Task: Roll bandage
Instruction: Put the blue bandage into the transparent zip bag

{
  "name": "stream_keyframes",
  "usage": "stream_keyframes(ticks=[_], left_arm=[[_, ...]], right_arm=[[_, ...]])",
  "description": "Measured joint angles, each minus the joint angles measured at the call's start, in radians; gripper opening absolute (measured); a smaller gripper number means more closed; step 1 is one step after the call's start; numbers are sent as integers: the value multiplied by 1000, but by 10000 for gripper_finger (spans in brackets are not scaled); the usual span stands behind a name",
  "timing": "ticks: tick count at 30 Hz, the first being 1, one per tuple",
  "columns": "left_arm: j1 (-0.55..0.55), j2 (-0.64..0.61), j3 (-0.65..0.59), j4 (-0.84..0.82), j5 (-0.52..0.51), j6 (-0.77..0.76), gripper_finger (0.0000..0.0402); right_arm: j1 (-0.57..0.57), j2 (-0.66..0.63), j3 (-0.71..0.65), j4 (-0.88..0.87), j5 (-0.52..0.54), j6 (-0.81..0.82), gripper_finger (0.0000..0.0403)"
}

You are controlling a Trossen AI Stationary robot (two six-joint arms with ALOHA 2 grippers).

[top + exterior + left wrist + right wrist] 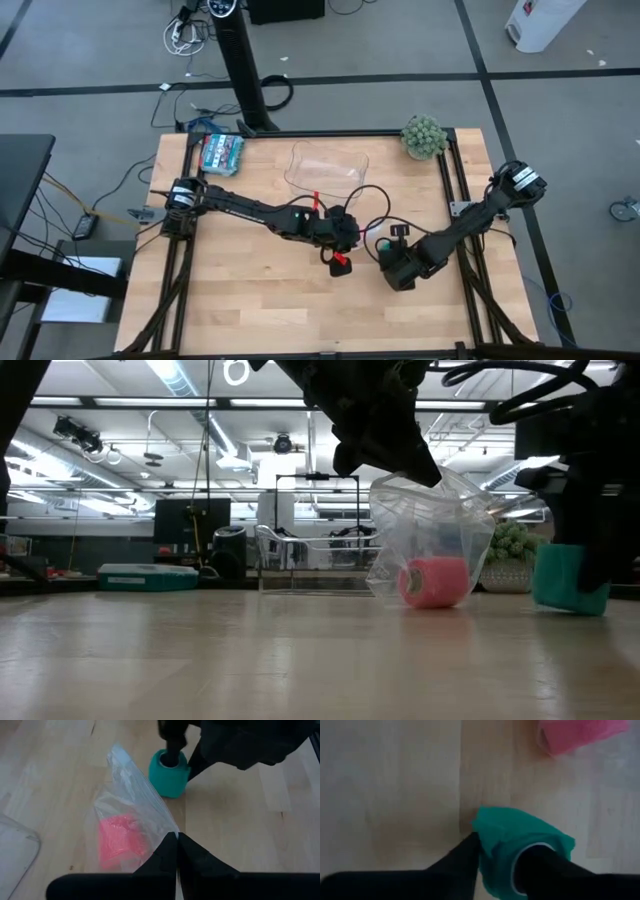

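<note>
The bandage is a compact teal roll (169, 774), standing on end on the table right of centre; it also shows in the low view (570, 582) and the right wrist view (505, 832). My right gripper (502, 862) is closing on it. My left gripper (176, 842) is shut on a clear plastic bag (132, 800) that holds a pink roll (117, 842). The pink roll rests on the table in the low view (435, 582), just left of the teal roll. My left gripper pinches the clear bag's upper edge (170, 831) between its two shut fingers, from above. The bag hangs below the fingers (430, 510), and its lower part with the pink roll lies on the table. My right gripper has one finger (542, 867) inside the teal roll's hollow core and the other finger (462, 857) outside, against its wall (487, 845). The fingers come from above, pointing down. The roll stands upright with its lower end (572, 605) at the table top.
A clear plastic tub (325, 168) stands at the far middle. A flat teal-patterned packet (222, 152) lies at the far left, and a green plant ball (424, 136) at the far right. The black frame rails (455, 190) run along the table's edges.
</note>
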Motion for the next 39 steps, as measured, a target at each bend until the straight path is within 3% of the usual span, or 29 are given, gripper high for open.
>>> stream_keyframes(ticks=[5,7,14,18,24,30,39], left_arm=[[0,0,0,0,0,0,9],[0,0,0,0,0,-1,9],[0,0,0,0,0,-25,9],[0,0,0,1,7,-69,9],[-10,-3,12,96,143,-151,9],[-32,-4,79,177,248,-161,8],[-18,7,63,173,166,-149,7]], right_arm=[[2,0,0,3,-27,1,30],[2,0,0,4,-26,2,10],[23,-21,100,-45,3,19,6],[86,-54,220,-61,145,-8,5],[214,-115,349,-83,325,45,2],[320,-143,367,-70,451,184,1],[333,-72,310,-74,553,322,1]])
